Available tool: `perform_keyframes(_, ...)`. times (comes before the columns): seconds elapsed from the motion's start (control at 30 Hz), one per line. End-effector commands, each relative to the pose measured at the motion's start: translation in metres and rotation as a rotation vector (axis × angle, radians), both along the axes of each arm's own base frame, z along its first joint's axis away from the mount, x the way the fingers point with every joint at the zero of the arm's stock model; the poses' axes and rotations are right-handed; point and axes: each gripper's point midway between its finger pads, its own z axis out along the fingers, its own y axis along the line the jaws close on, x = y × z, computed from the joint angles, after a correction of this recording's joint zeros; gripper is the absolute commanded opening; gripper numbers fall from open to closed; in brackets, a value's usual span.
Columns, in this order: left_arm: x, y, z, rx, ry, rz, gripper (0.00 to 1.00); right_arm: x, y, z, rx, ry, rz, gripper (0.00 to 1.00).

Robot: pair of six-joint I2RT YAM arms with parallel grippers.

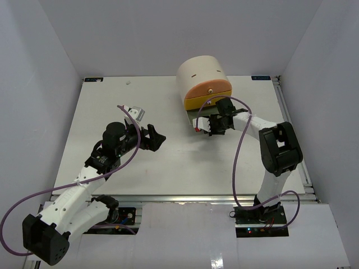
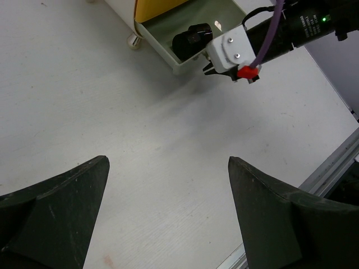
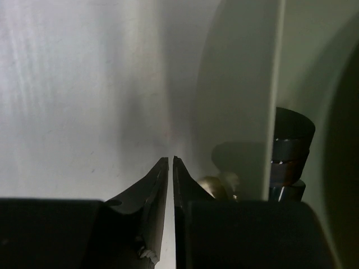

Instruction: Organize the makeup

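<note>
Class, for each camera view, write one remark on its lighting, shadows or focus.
Top external: even, soft light, with only faint shadows on the table. Left wrist: the open left gripper looms dark and soft-edged, while the drawer beyond is sharper. Right wrist: the shut right gripper is a dark silhouette, the table behind it washes out pale, and the black jar sits in shade.

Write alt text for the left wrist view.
The left hand hangs open over the white table. Beyond it, the shut right hand sits at the corner of an open drawer holding a black jar.
</note>
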Motion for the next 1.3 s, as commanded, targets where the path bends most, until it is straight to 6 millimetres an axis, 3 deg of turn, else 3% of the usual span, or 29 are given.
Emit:
perform_keyframes(0.0,-0.003,0.0,0.007,-0.012,-0.026,-0.011,0.98,0.067,0.01,0.029,0.075,-0.26,-0.268,0.16)
perform_keyframes(0.17,-0.002,0.001,0.007,-0.009,-0.026,-0.007,0.98,0.097,0.021,0.059,0.153,-0.358,-0.376,0.22)
perform_keyframes(0.37,-0.001,0.001,0.004,-0.004,-0.019,-0.002,0.98,0.118,0.027,0.063,0.141,-0.427,-0.419,0.35)
perform_keyframes(0.53,-0.001,0.002,0.003,0.0,-0.02,0.005,0.98,0.12,0.027,0.062,0.155,-0.437,-0.443,0.44)
perform_keyframes(0.67,-0.001,0.002,0.003,0.0,-0.021,0.003,0.98,0.111,0.028,0.068,0.183,-0.426,-0.434,0.47)
perform_keyframes(0.77,-0.002,0.002,0.004,-0.001,-0.026,0.001,0.98,0.079,0.032,0.073,0.223,-0.312,-0.388,0.46)
perform_keyframes(0.9,-0.003,0.001,0.008,-0.006,-0.038,-0.012,0.98,0.021,0.027,0.105,0.344,-0.169,-0.363,0.55)
perform_keyframes(0.93,-0.003,0.0,0.008,-0.006,-0.038,-0.016,0.98,0.011,0.017,0.105,0.364,-0.099,-0.415,0.62)
perform_keyframes(1.0,-0.004,-0.001,0.009,-0.007,-0.046,-0.027,0.98,-0.014,0.008,0.123,0.418,-0.011,-0.413,0.88)
perform_keyframes(1.03,-0.004,-0.001,0.01,-0.006,-0.05,-0.032,0.98,-0.025,0.003,0.137,0.458,0.024,-0.413,0.96)
perform_keyframes(1.07,-0.004,-0.002,0.011,-0.005,-0.056,-0.035,0.98,-0.033,-0.009,0.155,0.52,0.043,-0.431,0.9)
perform_keyframes(1.17,-0.004,-0.003,0.016,-0.005,-0.067,-0.045,0.98,-0.048,-0.057,0.188,0.629,0.053,-0.592,0.9)
perform_keyframes(1.27,-0.006,-0.004,0.025,-0.006,-0.08,-0.059,0.98,-0.06,-0.105,0.203,0.683,-0.01,-0.836,0.9)
